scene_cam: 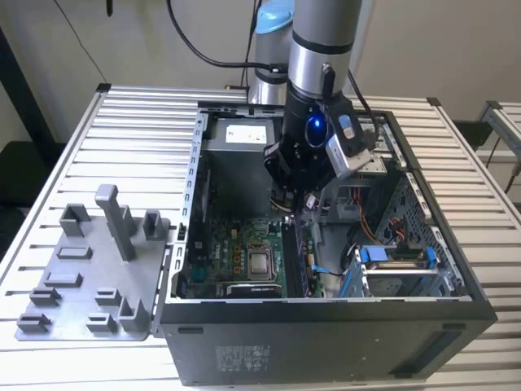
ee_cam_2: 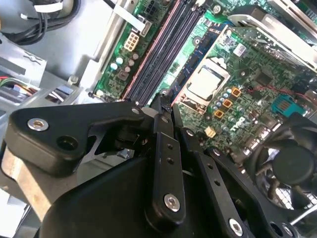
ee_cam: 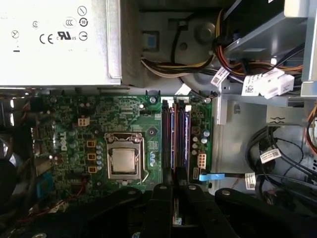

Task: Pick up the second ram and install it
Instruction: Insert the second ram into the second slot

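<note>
My gripper (scene_cam: 305, 199) hangs inside the open computer case (scene_cam: 326, 326), over the motherboard. In both wrist views its two black fingers stand close together. In the first wrist view a slim green-and-gold strip, the second ram (ee_cam: 174, 213), sits edge-on between them. The gripper (ee_cam: 174, 174) is over the near end of the dark memory slots (ee_cam: 176, 134), which run alongside the processor (ee_cam: 123, 161). The second wrist view shows the gripper (ee_cam_2: 165, 99) at the end of the same slots (ee_cam_2: 163, 49). The fingers hide only part of the ram.
A grey tray (scene_cam: 73, 277) with upright posts lies at the exterior view's left, outside the case. The silver power supply (ee_cam: 54, 39), bundled cables (ee_cam: 277, 158), a black fan (ee_cam_2: 292, 163) and the drive cage (scene_cam: 399, 269) crowd the space around the motherboard.
</note>
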